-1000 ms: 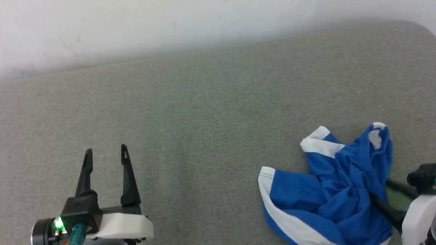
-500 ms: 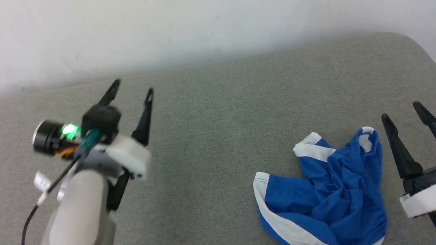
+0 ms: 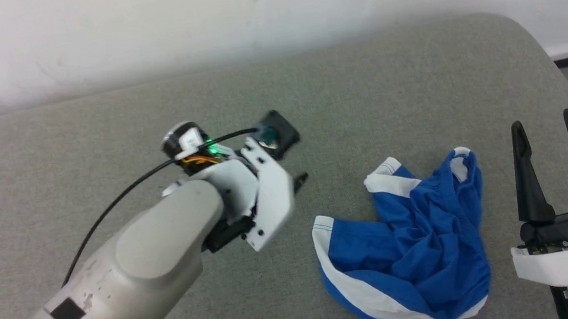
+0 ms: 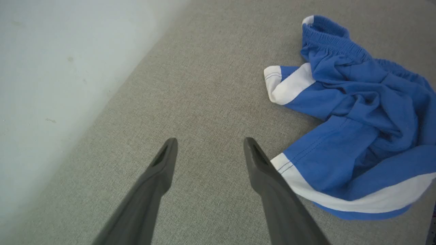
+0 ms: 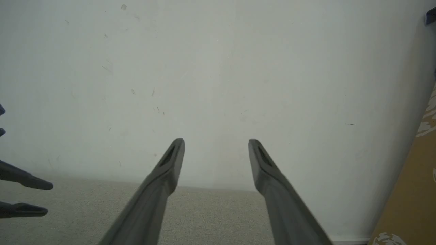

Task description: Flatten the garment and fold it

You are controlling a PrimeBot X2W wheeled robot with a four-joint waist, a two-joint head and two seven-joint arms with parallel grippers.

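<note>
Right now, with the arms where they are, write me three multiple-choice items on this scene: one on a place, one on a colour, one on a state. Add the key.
1. Where does the garment lie on the grey cushion?
A) toward the robot's right, beside the right gripper
B) at the far left edge
C) up against the wall

2. What colour is its trim?
A) red
B) white
C) yellow

3. How is the left gripper?
A) shut on the garment
B) shut, empty
C) open, holding nothing

Key:
1 A: the head view shows it crumpled just left of the right gripper.
2 B: white bands edge the blue fabric.
3 C: the left wrist view shows its fingers spread, with cushion between them.
</note>
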